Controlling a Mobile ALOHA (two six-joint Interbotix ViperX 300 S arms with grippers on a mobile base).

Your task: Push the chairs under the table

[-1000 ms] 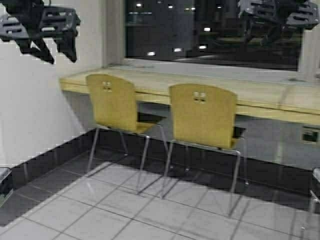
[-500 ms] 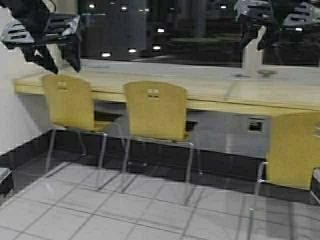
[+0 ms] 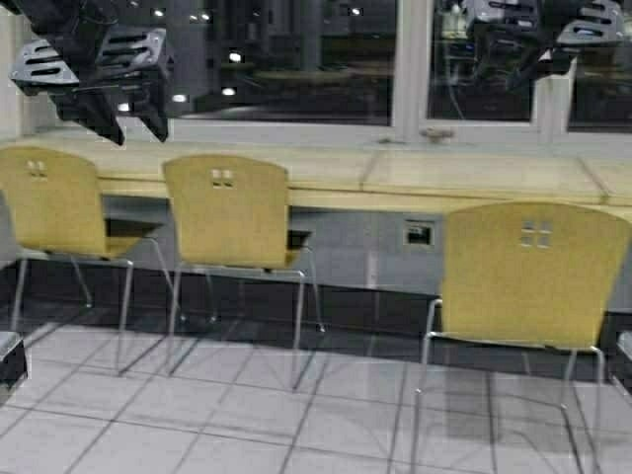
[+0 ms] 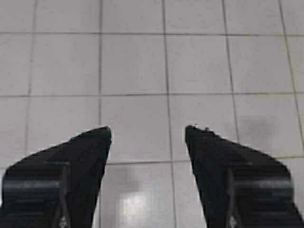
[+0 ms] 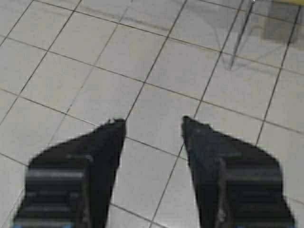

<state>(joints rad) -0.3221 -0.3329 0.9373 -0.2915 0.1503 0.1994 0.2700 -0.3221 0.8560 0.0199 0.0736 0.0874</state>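
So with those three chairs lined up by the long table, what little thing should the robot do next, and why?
Probably turn right toward the right chair. It stands farther out from the table than the middle chair and left chair, which sit closer to its edge. Both arms are raised, the left end effector and right end effector open over bare floor tiles, touching nothing.
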